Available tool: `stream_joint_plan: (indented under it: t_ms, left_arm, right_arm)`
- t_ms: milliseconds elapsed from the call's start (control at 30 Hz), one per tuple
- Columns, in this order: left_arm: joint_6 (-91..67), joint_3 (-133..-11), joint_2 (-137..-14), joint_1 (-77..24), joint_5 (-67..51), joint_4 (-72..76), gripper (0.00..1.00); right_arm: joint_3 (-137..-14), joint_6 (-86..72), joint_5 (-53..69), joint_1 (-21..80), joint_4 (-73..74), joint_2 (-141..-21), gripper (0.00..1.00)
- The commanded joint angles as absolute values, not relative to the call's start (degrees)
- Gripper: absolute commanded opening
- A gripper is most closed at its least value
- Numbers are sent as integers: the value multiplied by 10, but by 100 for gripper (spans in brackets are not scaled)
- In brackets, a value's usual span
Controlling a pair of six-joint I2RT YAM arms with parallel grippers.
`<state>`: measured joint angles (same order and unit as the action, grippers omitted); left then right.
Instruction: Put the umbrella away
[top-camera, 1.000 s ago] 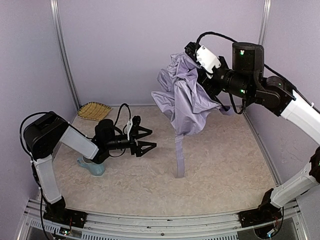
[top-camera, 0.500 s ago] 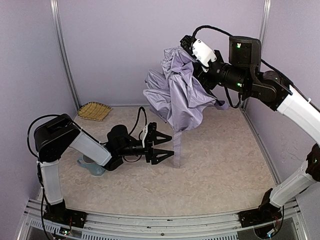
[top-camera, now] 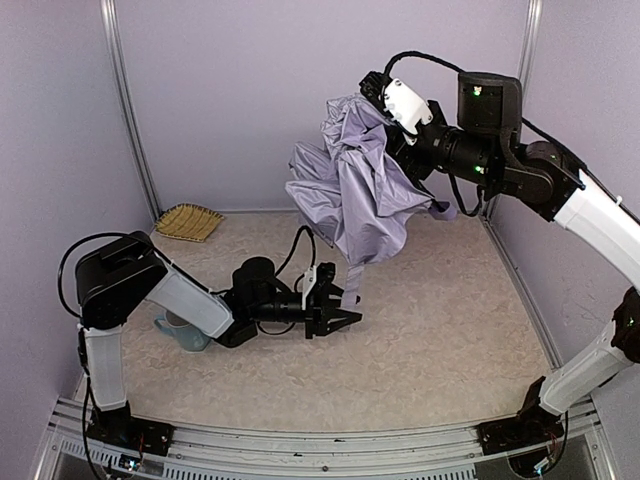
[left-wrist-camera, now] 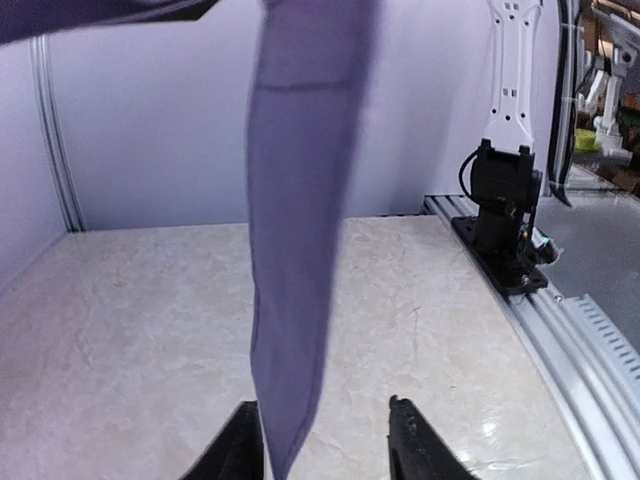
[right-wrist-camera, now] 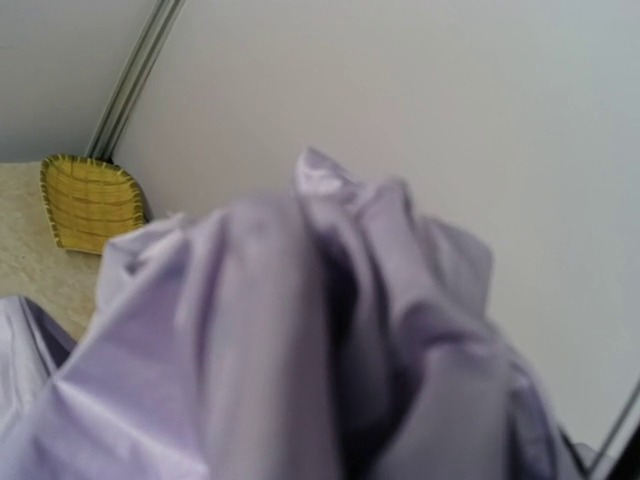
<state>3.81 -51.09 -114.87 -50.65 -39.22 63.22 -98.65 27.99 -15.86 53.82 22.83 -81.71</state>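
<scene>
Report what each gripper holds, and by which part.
Right gripper holds the umbrella aloft by its upper end, the exact spot buried in fabric. Left gripper holds nothing: its jaws stand apart around the dangling strap, not clamped.

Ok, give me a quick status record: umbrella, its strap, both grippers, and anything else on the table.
umbrella: held up off the table, fabric bunched, hanging from the right gripper
strap: dangles straight down, tip between the left jaws
left gripper: low over the table, jaws apart, strap not clamped
right gripper: shut on the umbrella
other: yellow woven tray in the far left corner; pale blue mug at the left side
</scene>
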Motion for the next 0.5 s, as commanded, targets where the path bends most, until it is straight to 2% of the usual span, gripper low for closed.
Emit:
stream_joint_plan:
  t_ms: [0, 33, 67, 200, 333, 467]
  left_arm:
    - [42, -520, -1158, -506, -404, 628, 24]
    - [45, -519, -1157, -505, -402, 625, 8]
    - [51, -518, -1156, -504, -395, 621, 0]
    - [82, -531, -1156, -474, -345, 575, 0]
    - [116, -645, -1179, -426, -328, 416, 0]
    - [171, -706, -1185, -405, -270, 377, 0]
  right_arm:
    - [-1010, 275, -162, 539, 195, -802, 0]
    - [-1008, 275, -164, 539, 198, -800, 0]
    - [-1006, 276, -166, 538, 202, -797, 0]
    - [-1006, 289, -147, 538, 252, -778, 0]
    - [-987, 337, -86, 592, 344, -759, 0]
    - [-946, 331, -149, 675, 395, -769, 0]
